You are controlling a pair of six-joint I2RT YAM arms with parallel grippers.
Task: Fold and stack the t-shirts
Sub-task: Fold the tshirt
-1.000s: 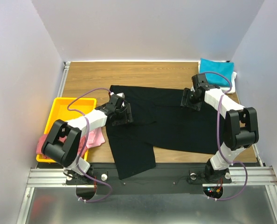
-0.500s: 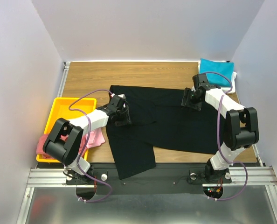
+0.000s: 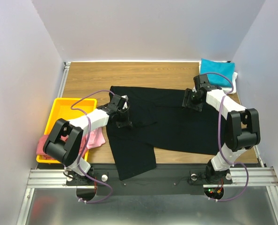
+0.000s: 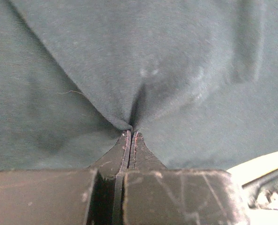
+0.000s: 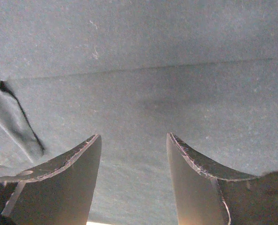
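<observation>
Reaching low across the table, the left tool (image 4: 131, 132) pinches the black t-shirt (image 3: 176, 123); the right tool (image 5: 133, 137) stands open over it.

top: overhead, whole table (image 3: 143, 75) | wrists: close, downward, seemingly same black t-shirt (image 3: 176, 126)

Tabletop (image 3: 92, 77) open beyond black shirt (image 3: 176, 126); yellow tray (image 3: 64, 110), teal shirt (image 3: 217, 71) block sides

Left gripper (image 4: 131, 132) tight on black t-shirt (image 4: 176, 56), right gripper (image 5: 133, 137) wide apart, both pointed downward.
</observation>
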